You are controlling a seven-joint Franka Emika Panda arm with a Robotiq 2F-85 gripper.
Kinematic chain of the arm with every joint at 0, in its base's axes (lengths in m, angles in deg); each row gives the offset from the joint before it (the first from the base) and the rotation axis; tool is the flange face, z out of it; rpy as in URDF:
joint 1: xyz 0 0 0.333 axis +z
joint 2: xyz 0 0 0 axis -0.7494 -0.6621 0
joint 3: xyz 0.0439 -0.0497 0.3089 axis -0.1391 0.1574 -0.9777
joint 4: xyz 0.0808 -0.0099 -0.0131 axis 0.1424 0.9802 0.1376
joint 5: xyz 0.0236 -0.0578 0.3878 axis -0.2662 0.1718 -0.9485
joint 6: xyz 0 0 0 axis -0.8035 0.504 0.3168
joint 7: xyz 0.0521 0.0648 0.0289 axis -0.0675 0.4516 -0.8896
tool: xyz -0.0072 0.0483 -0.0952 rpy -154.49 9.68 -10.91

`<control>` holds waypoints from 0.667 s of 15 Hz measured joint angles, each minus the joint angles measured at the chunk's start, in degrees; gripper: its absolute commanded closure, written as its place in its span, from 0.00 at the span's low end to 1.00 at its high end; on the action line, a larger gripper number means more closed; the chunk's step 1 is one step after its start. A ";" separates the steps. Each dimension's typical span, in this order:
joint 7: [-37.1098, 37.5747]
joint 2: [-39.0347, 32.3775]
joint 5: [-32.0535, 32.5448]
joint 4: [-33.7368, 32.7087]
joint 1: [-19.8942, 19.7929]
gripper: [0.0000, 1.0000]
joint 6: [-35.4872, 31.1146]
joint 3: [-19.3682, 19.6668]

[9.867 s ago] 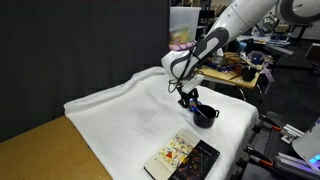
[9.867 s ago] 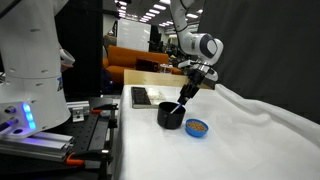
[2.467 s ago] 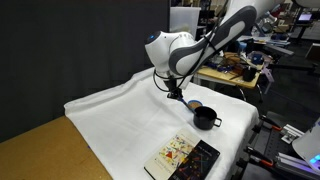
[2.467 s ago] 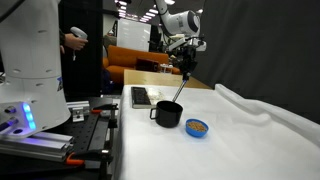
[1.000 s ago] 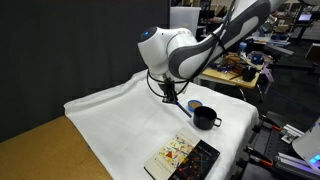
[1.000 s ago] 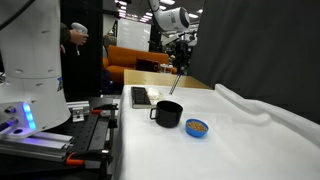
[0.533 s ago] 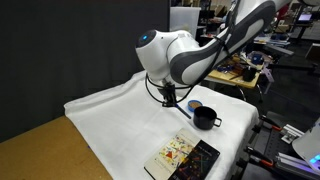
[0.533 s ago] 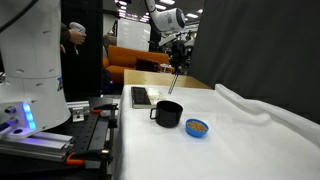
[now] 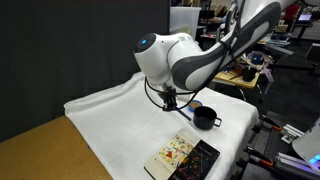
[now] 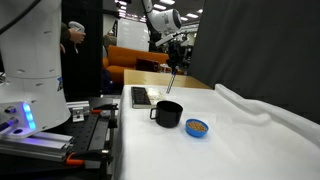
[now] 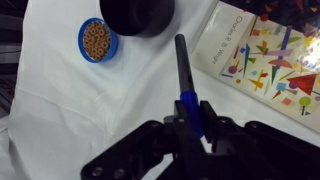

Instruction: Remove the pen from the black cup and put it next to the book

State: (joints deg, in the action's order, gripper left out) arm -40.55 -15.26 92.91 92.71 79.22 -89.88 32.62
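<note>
Gripper [image 11: 194, 120] is clamped on the pen [image 11: 185, 78], which is out of the black cup [image 11: 138, 14] and held in the air over the white cloth [image 9: 120, 115]. In the wrist view the pen's blue part sits betw. the fingers and its darker end sticks out past them, pointing at the gap betw. cup and book [image 11: 268, 55]. In an exterior view the pen [image 10: 172, 84] hangs tilted below the gripper [image 10: 175, 66], above and beyond the cup [image 10: 168, 113], not touching it. Cup stands upright on the cloth, handle to its left in that view. A small blue bowl [image 10: 198, 127] w/ brownish bits, prob. cereal, sits just right of the cup. The book [image 9: 183, 157] lies flat at the near edge of the cloth, cream panel left, black panel right, nearer than the cup [image 9: 205, 117] and apart from the gripper [image 9: 170, 98].
</note>
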 measured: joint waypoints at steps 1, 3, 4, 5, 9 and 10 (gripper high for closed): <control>-0.01 0.00 0.12 0.04 0.15 0.95 0.00 -0.13; -0.01 0.00 0.38 0.15 0.51 0.95 0.00 -0.35; -0.01 0.00 0.39 0.21 0.64 0.95 0.00 -0.40; -0.01 0.00 0.39 0.26 0.66 0.95 0.00 -0.42; -0.08 0.00 0.39 0.30 0.59 0.95 0.00 -0.42; -0.14 0.00 0.39 0.31 0.57 0.95 0.00 -0.42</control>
State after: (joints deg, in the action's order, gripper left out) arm -40.69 -15.26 93.30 93.02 79.79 -89.87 32.20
